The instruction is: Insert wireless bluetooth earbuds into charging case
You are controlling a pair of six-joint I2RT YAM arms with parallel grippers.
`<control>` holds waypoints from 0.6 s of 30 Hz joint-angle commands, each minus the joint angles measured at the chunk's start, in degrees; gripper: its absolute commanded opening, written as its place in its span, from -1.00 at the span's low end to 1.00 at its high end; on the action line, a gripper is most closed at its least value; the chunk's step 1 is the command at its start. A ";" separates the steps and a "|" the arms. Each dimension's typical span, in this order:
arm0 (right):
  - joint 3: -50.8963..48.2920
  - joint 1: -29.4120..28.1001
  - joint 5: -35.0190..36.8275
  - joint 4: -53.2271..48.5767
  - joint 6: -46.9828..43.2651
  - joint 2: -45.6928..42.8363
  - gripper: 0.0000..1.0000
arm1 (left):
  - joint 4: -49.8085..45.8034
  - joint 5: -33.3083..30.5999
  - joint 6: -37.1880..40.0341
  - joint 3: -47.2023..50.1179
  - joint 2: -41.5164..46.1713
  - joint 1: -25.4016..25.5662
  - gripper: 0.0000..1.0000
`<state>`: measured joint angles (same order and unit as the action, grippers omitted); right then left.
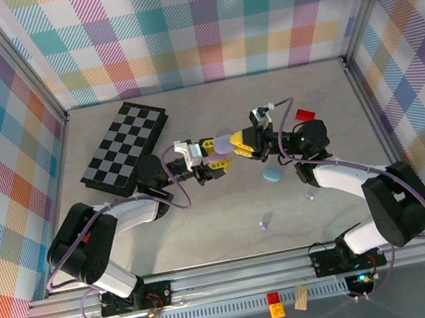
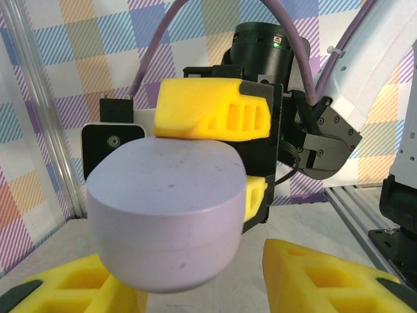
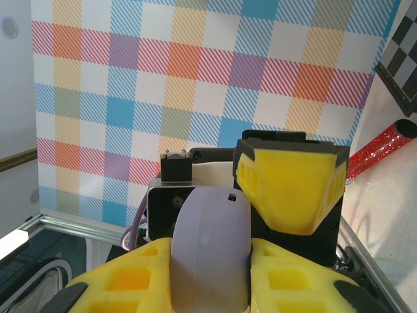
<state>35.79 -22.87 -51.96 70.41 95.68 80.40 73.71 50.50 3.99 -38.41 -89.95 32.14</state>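
My right gripper [image 1: 237, 145] clamps the lavender charging case [image 1: 226, 143] at centre frame; my left gripper [image 1: 214, 156] stands slightly parted around it.

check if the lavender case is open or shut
Shut: the case reads as one smooth pebble in both wrist views, with no lid raised, clamped in the right gripper.

a lavender case [image 3: 212, 254] between yellow fingers [image 3: 130, 287]. beyond the fingertips, pastel plaid walls [image 3: 195, 78]. off to the fingers' sides, a black-and-grey checkerboard [image 1: 124, 148], a light blue case [image 1: 271, 174], a red block [image 1: 304, 114].
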 commanded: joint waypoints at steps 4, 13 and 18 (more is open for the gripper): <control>0.73 0.29 0.59 -0.09 -1.94 -0.67 -0.90 | 2.84 1.85 -0.56 -0.79 1.27 -0.41 0.01; 0.74 0.29 -0.03 -1.23 -2.25 -0.94 -0.90 | 3.00 -1.50 0.73 -1.05 0.66 -0.41 0.04; 0.77 0.26 -0.07 -1.57 -2.50 -1.30 -0.90 | 2.95 -2.41 1.10 -1.40 0.31 -0.50 0.04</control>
<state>35.79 -22.83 -51.70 68.77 95.00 80.40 73.69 48.34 4.08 -38.41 -89.95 32.10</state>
